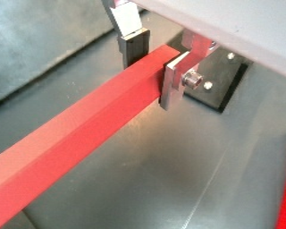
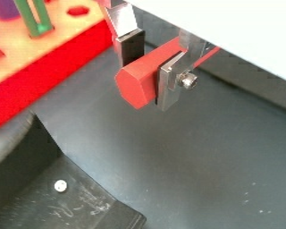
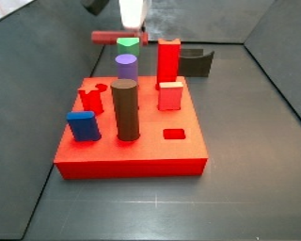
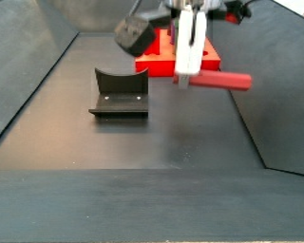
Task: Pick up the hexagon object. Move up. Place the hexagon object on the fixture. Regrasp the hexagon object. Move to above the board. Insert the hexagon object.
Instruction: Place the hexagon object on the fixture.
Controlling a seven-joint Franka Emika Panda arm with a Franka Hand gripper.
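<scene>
above the floor, the tool (image 2: 152, 64) grips the slim salmon-red hexagon object (image 4: 218, 82) level.

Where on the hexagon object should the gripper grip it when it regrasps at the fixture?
Probably near one end. The gripper holds the hexagon object level in the air at one end, beside the fixture. Its flat sides suit the fingers; coming along the rod would let it hang upright.

Gripper (image 1: 152, 64): mine, closed across the rod (near its far end).
Hexagon object (image 1: 74, 125): salmon-red, held above grey floor.
</scene>
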